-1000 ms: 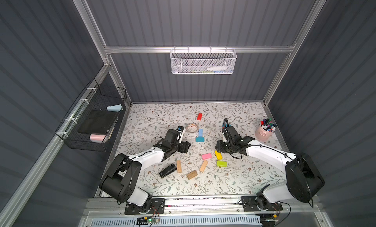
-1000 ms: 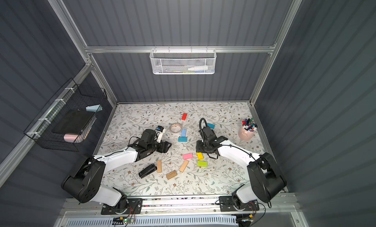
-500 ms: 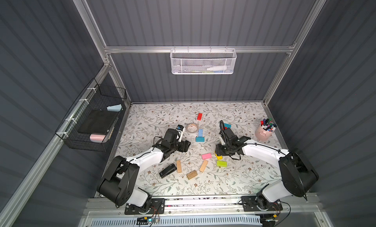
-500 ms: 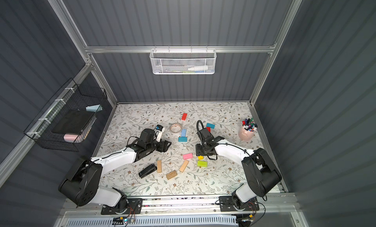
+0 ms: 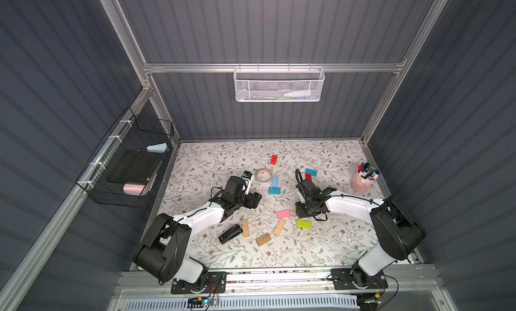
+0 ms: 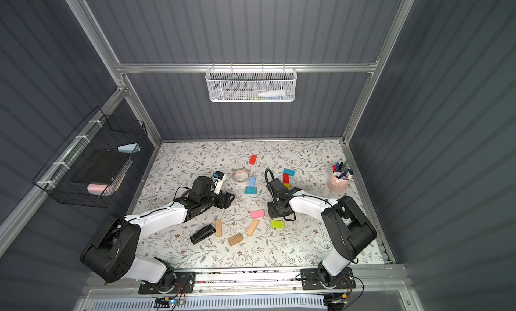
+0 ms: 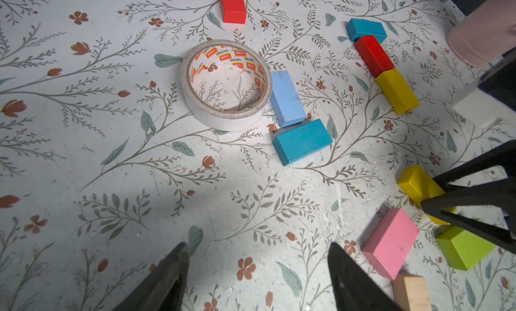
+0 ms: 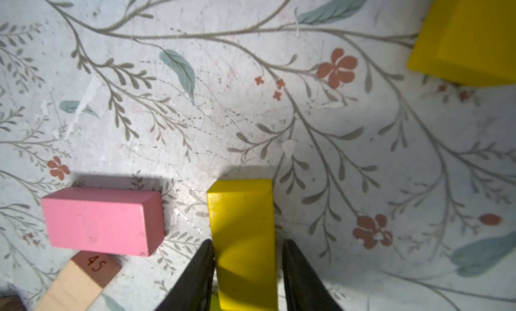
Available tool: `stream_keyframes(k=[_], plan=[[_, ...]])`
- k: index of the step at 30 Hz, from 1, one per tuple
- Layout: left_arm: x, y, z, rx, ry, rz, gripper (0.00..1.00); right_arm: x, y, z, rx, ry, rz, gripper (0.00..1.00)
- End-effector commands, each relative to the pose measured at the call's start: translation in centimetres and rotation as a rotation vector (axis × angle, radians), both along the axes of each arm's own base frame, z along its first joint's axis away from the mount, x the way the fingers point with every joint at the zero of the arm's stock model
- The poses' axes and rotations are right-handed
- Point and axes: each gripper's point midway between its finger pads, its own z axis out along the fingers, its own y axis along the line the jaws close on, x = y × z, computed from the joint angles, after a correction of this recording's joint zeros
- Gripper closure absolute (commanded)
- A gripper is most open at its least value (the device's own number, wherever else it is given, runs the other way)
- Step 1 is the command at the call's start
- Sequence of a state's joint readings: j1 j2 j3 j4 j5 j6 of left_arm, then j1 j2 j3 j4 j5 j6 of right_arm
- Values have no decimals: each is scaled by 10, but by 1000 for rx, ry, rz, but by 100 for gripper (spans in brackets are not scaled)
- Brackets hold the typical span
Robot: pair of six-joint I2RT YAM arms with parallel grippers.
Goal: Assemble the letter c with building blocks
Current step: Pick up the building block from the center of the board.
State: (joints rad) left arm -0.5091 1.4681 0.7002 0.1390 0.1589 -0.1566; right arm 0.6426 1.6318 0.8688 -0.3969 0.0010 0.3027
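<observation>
Showing what both top views hide, the right wrist view has the right gripper [image 8: 248, 242] clamping a yellow block [image 8: 240, 206]; the left gripper [image 7: 258, 245] gapes empty.

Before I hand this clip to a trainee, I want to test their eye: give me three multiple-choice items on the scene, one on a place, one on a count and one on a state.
1. The tape roll lies:
A) right beside the light blue block
B) inside the pen cup
C) in the wall basket

2. Bare wood blocks on the table:
A) one
B) three
C) five

3. On the left gripper, the jaws are:
A) shut on the stapler
B) shut on the pink block
C) open, with nothing between them

Key:
1 A: the left wrist view shows the roll next to that block's long side.
2 B: both top views show three.
3 C: only bare table shows between the spread jaws.
</observation>
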Motion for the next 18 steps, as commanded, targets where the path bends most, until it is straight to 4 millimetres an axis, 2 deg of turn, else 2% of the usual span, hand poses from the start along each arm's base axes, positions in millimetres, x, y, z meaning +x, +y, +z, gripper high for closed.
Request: stream_keyframes(k=[1,5,12,18], plan=[[-2,0,-6,36,11,-12,23,3,-6,-3,-61,-15,34,59],[-2,0,-6,38,17,-14,23,3,-10,-5,-82,-17,19,63],[-2,-1,-4,31,11,-15,23,0,-12,2,-5,-34,-48,70],[-2,0,-4,34,13,-14,23,1,-28,10,76,-38,-177,73]])
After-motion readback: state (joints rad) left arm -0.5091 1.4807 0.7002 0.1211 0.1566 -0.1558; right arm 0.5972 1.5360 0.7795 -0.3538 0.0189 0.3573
